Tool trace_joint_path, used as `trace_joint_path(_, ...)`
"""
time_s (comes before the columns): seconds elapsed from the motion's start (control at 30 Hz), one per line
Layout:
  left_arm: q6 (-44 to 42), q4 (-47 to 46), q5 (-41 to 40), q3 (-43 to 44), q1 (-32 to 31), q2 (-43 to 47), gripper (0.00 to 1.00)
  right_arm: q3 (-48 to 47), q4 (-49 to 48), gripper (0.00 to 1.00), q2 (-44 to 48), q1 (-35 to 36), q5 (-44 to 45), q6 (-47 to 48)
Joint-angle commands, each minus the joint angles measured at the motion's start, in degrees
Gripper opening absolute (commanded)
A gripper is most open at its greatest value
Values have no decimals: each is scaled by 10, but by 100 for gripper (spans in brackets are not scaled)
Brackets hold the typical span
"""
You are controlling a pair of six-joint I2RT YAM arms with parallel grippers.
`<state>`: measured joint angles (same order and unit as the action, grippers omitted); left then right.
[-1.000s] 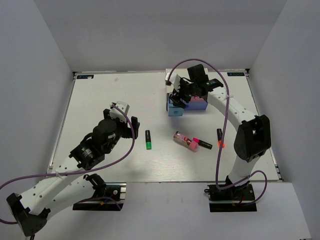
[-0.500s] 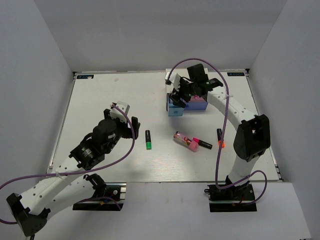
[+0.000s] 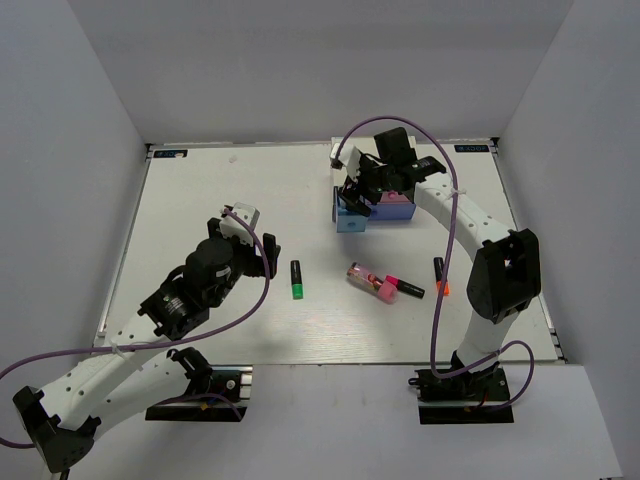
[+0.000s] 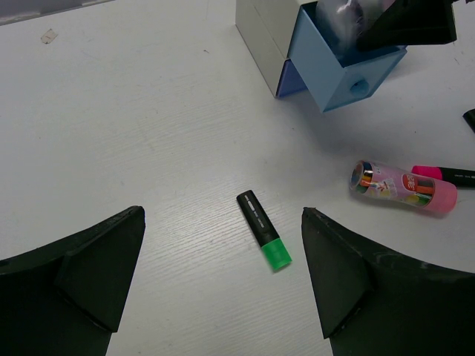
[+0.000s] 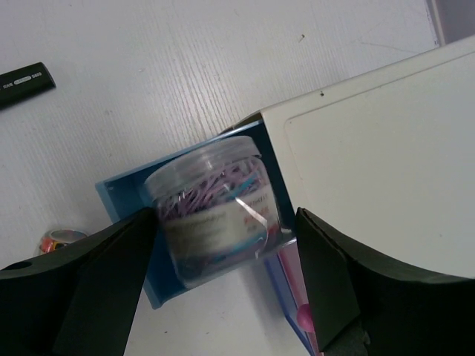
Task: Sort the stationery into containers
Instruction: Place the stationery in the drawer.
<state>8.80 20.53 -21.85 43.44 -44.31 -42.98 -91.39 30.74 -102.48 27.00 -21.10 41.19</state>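
Jaws of the right gripper [image 5: 224, 222] stand wide apart above the pulled-out light blue drawer [image 5: 126, 196] of the white cabinet [image 5: 386, 163]. A clear jar of paper clips [image 5: 211, 208] lies tipped in that drawer, directly between the two fingers. A gap shows between the jar and the finger on the cabinet's side, so the claw straddles the jar without clamping it. Just under the blue drawer, the violet-blue drawer [image 4: 293, 80] pokes out a little.

The left gripper [image 4: 223, 215] hangs over the table [image 4: 133, 111], well apart from the cabinet, and its fingers are spread wide with nothing between them. A green-capped marker [image 4: 263, 239] lies flat on the table below, in line with the gap between the fingers, green end toward the camera. Off to the right lies the pink-and-clear tube [image 4: 404, 187] on its side, with a pink-capped marker [image 4: 445, 174] touching or just beside it. An orange-capped marker [image 3: 440, 275] lies further right, near the right arm.
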Motion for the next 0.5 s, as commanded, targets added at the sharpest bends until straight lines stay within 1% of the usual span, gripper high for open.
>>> trace_joint_path(0.0,-4,-8,4,-6,4,7,97,-22,-12,81,18,-3,0,-2)
trace_joint_path(0.1,-4,-8,4,-6,4,7,97,-20,-15,84,21,-5,0,-3)
trace_joint_path(0.33,-4,-8,4,-6,4,7,97,-14,-21,84,32,-3,0,-8)
trace_joint_path(0.47,-4,-8,4,-6,4,7,97,4,-40,73,60,-5,-9,-13)
